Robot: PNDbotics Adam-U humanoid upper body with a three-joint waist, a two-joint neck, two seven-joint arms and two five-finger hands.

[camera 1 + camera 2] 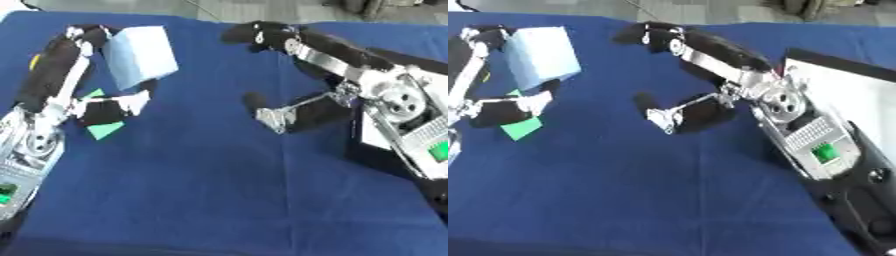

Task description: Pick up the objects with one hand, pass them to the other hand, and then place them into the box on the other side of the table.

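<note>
Above the blue tablecloth [219, 190], the left hand [92, 75] grasps a pale blue block [140, 55], raised toward the middle, apparently for handover. The right hand [289, 75] waits nearby, spread and empty, beside the box [859, 95].

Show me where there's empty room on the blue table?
The blue tablecloth is bare across the near half and between the left hand and right hand. It is crowded at left: the pale blue foam block and a green flat piece.
</note>
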